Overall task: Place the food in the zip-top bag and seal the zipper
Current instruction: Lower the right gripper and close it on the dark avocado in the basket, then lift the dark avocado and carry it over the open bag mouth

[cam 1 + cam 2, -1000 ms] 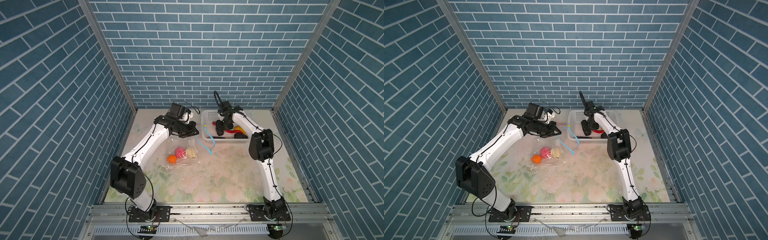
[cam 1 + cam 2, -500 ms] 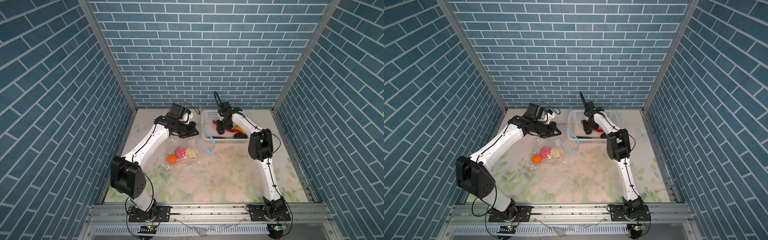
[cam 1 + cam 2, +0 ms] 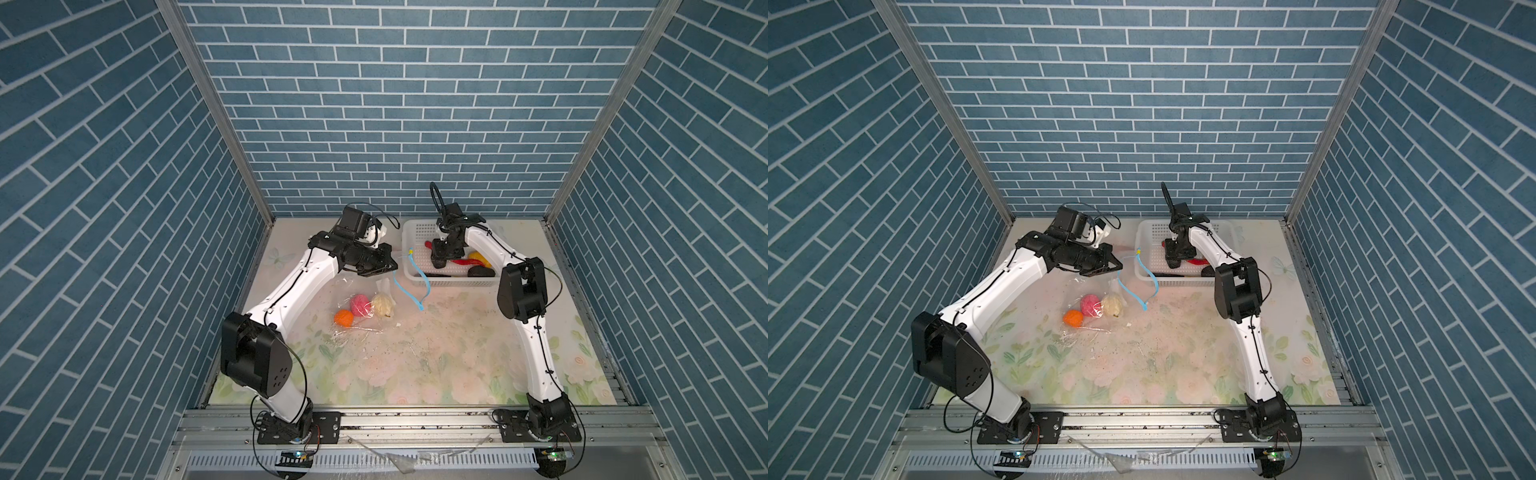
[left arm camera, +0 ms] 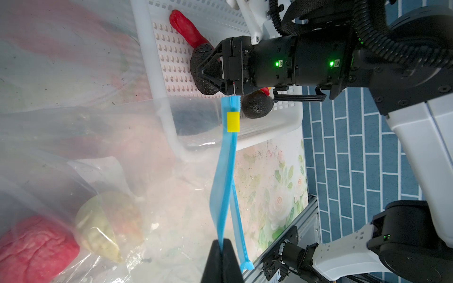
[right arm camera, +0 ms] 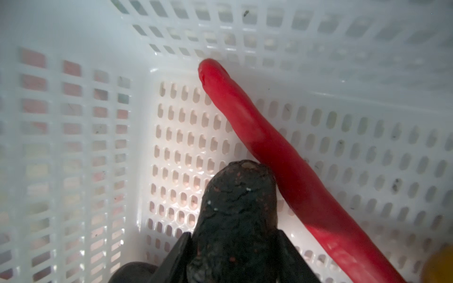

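Left hand, fully closed, pinches zipper; zip-top bag trails from it onto bench, containing orange ball, pink bumpy ball, cream lump; right hand clamps 1 black lump inside basket; red chilli lies just beside that hand.

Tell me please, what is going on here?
The left arm pinches the blue zipper of the zip-top bag in its shut jaws; the bag holds an orange ball, a pink ball and a cream lump. The right arm is in the white basket, its jaws around a black lump beside the red chilli.
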Motion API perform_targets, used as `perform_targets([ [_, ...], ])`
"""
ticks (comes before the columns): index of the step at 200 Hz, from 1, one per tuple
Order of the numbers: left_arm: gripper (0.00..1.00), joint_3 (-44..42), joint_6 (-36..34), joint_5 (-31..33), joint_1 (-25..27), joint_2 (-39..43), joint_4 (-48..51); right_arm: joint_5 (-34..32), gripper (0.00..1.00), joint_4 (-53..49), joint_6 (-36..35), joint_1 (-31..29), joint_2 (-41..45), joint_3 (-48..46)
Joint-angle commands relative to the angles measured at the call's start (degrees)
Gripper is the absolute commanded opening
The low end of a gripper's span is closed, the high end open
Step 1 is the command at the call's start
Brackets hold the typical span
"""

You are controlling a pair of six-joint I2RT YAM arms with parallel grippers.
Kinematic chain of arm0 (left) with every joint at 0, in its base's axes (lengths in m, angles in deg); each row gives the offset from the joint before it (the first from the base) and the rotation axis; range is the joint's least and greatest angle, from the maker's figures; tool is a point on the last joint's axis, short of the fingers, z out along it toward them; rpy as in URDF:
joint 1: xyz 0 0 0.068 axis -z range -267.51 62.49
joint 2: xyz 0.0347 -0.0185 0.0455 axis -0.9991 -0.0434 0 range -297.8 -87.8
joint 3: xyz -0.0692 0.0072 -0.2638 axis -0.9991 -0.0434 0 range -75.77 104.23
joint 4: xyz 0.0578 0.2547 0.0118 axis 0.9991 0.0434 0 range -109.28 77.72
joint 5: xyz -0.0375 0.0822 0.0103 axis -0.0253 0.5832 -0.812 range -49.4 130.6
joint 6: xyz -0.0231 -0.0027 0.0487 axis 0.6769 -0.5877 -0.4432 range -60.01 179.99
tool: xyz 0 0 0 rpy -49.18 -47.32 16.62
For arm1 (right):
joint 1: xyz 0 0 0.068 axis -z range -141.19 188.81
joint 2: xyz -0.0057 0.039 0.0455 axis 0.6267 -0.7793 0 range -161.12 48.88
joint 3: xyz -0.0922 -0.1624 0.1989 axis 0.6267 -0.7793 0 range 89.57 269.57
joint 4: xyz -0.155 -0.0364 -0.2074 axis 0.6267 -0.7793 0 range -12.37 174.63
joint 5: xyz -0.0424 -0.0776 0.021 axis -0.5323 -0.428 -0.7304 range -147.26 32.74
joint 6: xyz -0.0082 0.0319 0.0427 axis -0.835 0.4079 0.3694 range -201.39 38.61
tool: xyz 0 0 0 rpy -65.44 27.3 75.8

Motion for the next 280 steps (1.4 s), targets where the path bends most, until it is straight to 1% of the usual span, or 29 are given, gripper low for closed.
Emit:
perform_targets([
  [1,0.00,-0.5,-0.5,-0.2,0.0,0.9,-0.2,3.5,0.45,3.6,3.9,0.9,5.2,-5.2],
  [26,0.00,-1.0,-0.4,-0.2,0.1,1.1,-0.5,5.4,0.44,7.8,6.1,1.7,7.8,-9.9],
  [76,0.00,-1.2,-0.4,-0.1,0.1,1.0,-0.9,8.3,0.44,14.7,9.4,3.3,12.0,-15.9],
  [91,0.00,-0.9,-0.4,-0.1,0.1,0.8,-0.9,9.3,0.44,16.0,10.3,3.7,12.1,-17.1],
  [95,0.00,-0.9,-0.4,-0.1,0.0,0.7,-0.9,9.5,0.44,16.4,10.6,3.8,14.0,-17.5],
  [114,0.00,-0.9,-0.4,-0.2,0.0,0.5,-1.1,10.7,0.44,18.2,12.1,3.8,16.7,-19.9],
  [129,0.00,-1.2,-0.3,0.0,0.0,0.4,-1.2,11.5,0.43,22.1,13.9,3.6,19.7,-24.5],
  [184,0.00,-0.9,0.3,-0.1,0.1,-0.2,-2.1,13.3,0.43,30.5,16.0,3.6,29.3,-36.6],
  [207,0.00,-0.6,0.3,-0.2,0.0,-0.6,-1.9,14.1,0.43,32.4,15.6,3.7,34.6,-41.6],
  [237,0.00,-0.4,0.5,-0.3,0.0,-1.1,-2.1,17.9,0.43,37.2,14.0,2.9,42.8,-50.4],
  [255,0.00,-0.3,0.8,-0.4,0.0,-1.4,-2.4,19.9,0.42,39.6,12.2,1.2,47.3,-54.9],
  [280,0.00,0.1,1.0,-0.7,0.0,-1.4,-2.6,19.2,0.42,39.6,8.4,-2.9,51.1,-57.9],
])
